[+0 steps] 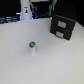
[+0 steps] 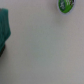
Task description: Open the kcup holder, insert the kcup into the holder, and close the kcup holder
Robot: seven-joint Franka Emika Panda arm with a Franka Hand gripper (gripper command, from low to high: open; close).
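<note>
Kcup (image 1: 32,45), one, stands apart from one closed kcup holder (image 1: 63,26).

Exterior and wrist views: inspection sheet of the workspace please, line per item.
Surface: pale table, mostly bare.
Job's things: small white pod with green top, the kcup, upright on the table, also in the wrist view; black boxy kcup holder at the exterior view's right, both drawers look shut.
Clutter: none seen.
Grippers: fingers in view at the exterior view's top and the wrist view's left edge.
Cables: nothing seen.
Surroundings: dark, blurred background.
</note>
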